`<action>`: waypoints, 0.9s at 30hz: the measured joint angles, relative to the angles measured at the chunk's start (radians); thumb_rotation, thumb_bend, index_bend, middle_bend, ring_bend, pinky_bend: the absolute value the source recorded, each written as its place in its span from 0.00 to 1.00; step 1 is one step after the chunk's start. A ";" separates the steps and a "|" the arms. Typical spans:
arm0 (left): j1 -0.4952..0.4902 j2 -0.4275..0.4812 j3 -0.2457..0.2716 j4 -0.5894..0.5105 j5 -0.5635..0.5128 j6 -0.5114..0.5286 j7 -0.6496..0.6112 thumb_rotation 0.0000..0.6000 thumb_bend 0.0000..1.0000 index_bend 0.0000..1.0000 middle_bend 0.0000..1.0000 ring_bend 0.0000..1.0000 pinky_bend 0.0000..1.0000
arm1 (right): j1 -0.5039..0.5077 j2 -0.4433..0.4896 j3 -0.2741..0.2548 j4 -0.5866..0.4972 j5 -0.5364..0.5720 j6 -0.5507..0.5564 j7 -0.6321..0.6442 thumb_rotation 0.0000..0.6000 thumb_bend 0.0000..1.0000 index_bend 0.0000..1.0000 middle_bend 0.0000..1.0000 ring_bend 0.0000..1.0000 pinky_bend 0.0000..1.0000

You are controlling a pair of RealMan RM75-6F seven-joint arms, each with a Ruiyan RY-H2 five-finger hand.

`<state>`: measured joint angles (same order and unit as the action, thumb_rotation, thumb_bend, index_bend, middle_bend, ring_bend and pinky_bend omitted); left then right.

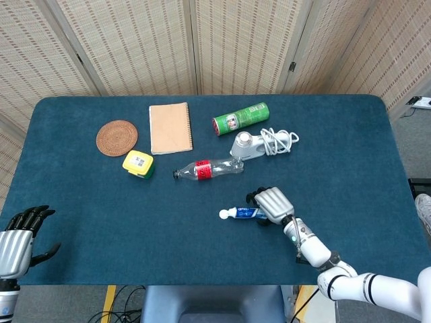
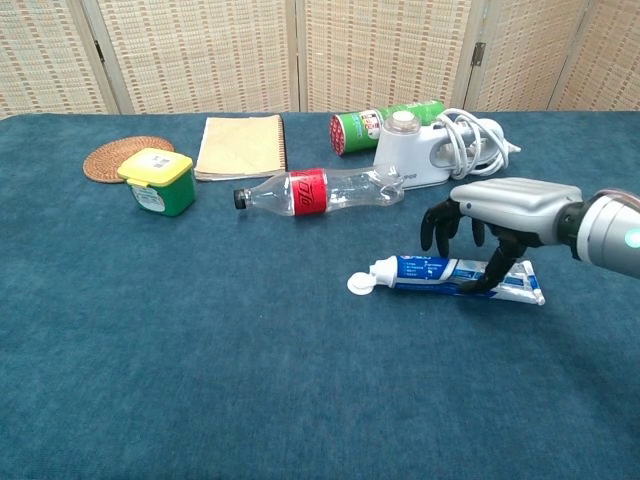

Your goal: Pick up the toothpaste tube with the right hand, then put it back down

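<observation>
Legible text: none. Print on toothpaste tube point(image 2: 455, 277), green can point(image 2: 365, 127), bottle label point(image 2: 308, 190): too small to read.

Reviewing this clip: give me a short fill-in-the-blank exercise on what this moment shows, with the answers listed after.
1. The right hand is poised over the ____, fingers arched down around it.
2. The toothpaste tube lies flat with its white cap pointing toward the robot's ____.
3. The clear plastic bottle has a ____ label.
4. The yellow-lidded box sits nearest the round woven ____.

Missing words: toothpaste tube; left; red; coaster
</observation>
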<state>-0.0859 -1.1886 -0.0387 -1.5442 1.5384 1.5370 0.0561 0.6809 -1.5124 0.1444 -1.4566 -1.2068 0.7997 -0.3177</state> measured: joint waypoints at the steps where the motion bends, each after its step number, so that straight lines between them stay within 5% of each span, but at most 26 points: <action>1: 0.000 -0.001 0.000 0.002 0.000 0.000 -0.002 1.00 0.22 0.27 0.22 0.19 0.24 | 0.003 -0.005 -0.001 0.005 0.005 0.001 -0.005 1.00 0.26 0.35 0.44 0.30 0.42; 15: 0.001 -0.014 0.004 0.026 -0.003 -0.007 -0.018 1.00 0.22 0.27 0.22 0.19 0.24 | 0.018 -0.045 -0.025 0.031 0.033 0.042 -0.059 1.00 0.30 0.47 0.53 0.42 0.55; 27: -0.021 -0.016 -0.008 0.034 -0.001 -0.027 -0.044 1.00 0.22 0.27 0.22 0.19 0.24 | 0.023 -0.044 -0.026 0.036 0.010 0.062 -0.014 1.00 0.52 0.61 0.62 0.55 0.71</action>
<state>-0.1066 -1.2046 -0.0470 -1.5099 1.5379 1.5103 0.0120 0.7038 -1.5562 0.1182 -1.4202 -1.1966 0.8613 -0.3321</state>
